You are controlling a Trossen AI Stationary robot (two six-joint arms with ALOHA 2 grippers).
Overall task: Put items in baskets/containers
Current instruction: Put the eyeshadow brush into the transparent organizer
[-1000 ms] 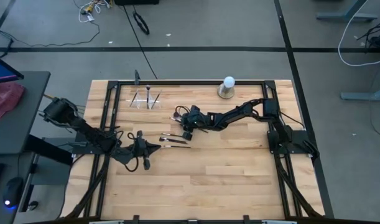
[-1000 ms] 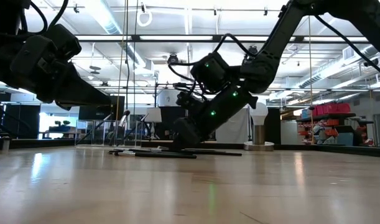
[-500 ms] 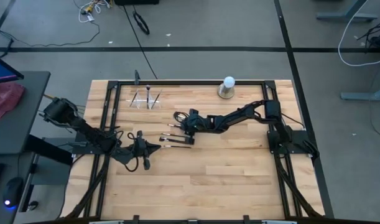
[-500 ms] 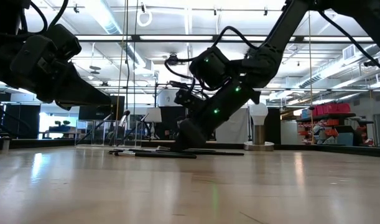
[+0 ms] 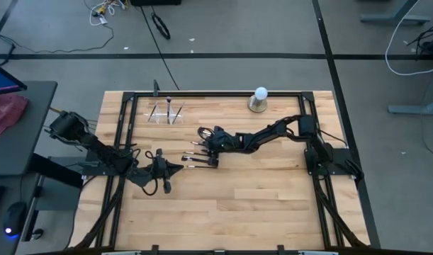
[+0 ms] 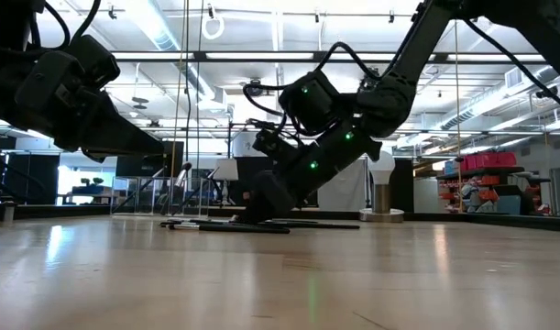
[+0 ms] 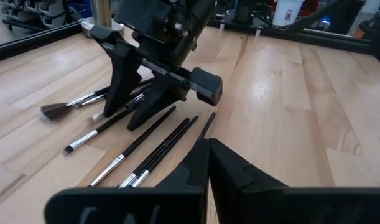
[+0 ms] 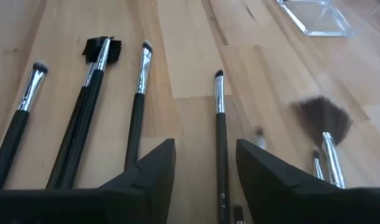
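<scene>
The table (image 5: 273,198) filled the middle of the high view, bare wood inside a black frame. The right arm (image 5: 273,131) stretched from the frame's right side toward the centre, its gripper (image 5: 205,142) low over the brushes (image 5: 200,157), just left of centre. In the right wrist view its fingers (image 8: 149,174) stood wide apart, with one thin brush (image 8: 219,118) lying on the wood in the gap between them; they held nothing. In the low view that gripper (image 6: 261,197) slanted down to the tabletop at centre frame, tip at the brushes (image 6: 234,225).

The left arm (image 5: 96,149) lay at the left edge of the table, its gripper (image 5: 165,170) pointing toward the brushes from the lower left. In the left wrist view its fingers (image 7: 239,171) were pressed together at the bottom of the frame, empty, and near the closest brush ends.

The holder (image 5: 165,113) sat in the upper left of the table, with a few brushes upright in it; in the right wrist view it (image 8: 314,15) showed as a clear corner at the upper right. The loose brushes lay flat in a cluster: three side by side in the left wrist view (image 7: 152,149), a fluffy one (image 7: 71,106) at middle left.

A white ball (image 5: 259,93) on a grey base stood at the top centre of the table.
</scene>
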